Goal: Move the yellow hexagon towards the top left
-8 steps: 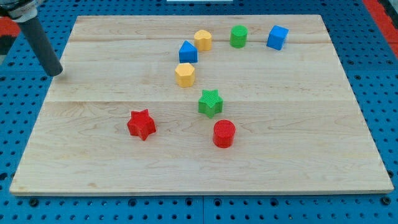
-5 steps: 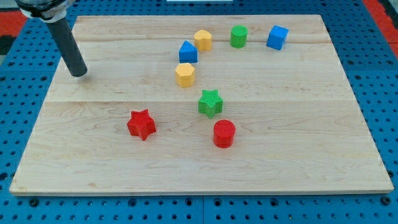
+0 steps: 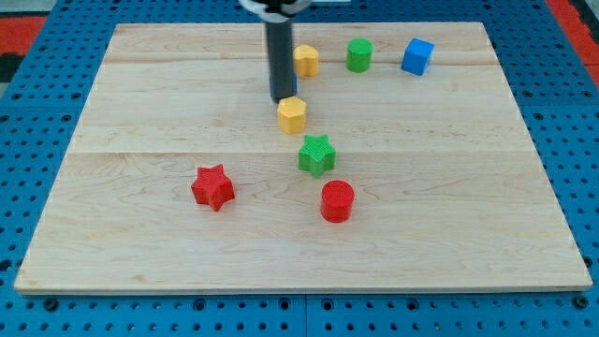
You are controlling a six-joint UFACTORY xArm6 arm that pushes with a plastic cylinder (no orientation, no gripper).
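Observation:
My tip (image 3: 280, 100) rests on the wooden board (image 3: 140, 187), right at the upper-left edge of a yellow faceted block (image 3: 292, 114) near the board's middle top, and seems to touch it. A second yellow faceted block (image 3: 305, 60) lies higher up, just right of the rod. The lower of the two is the hexagon. The rod hides the blue block that lay between them.
A green cylinder (image 3: 359, 54) and a blue cube (image 3: 417, 56) sit at the top right. A green star (image 3: 317, 154) and a red cylinder (image 3: 337, 200) lie below the lower yellow block. A red star (image 3: 212, 186) lies lower left.
The rod swept from the board's upper left edge rightward to the middle top. The lower yellow block shifted slightly to the right. The blue block is now hidden behind the rod.

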